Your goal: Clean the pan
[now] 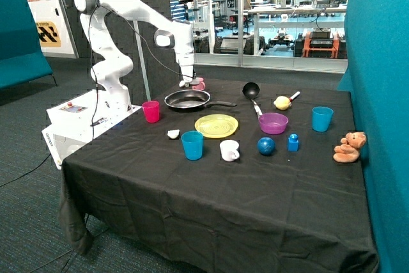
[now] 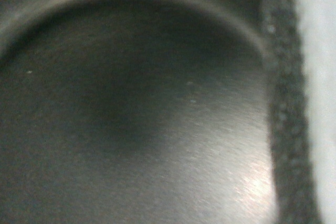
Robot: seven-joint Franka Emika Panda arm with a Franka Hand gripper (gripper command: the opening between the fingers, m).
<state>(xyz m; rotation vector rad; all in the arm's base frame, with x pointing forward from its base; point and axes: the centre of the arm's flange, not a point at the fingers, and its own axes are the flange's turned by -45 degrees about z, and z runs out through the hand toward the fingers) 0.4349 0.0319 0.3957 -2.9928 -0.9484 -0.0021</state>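
Note:
The dark grey-black pan (image 1: 187,100) lies on the black tablecloth, its long black handle (image 1: 222,103) pointing toward the black ladle. My gripper (image 1: 187,84) hangs just over the pan's far rim, shut on a pale sponge (image 1: 199,84). In the wrist view the pan's brushed metal bottom (image 2: 131,129) and curved rim fill the picture from close up. The sponge (image 2: 294,103) shows along one edge as a dark rough layer with a pale body behind it. The fingers themselves are hidden.
Around the pan stand a pink cup (image 1: 151,111), a yellow plate (image 1: 216,125), a black ladle (image 1: 251,90), a purple bowl (image 1: 273,123), two blue cups (image 1: 192,145), a white cup (image 1: 229,150), a blue ball (image 1: 266,146) and a teddy bear (image 1: 349,147).

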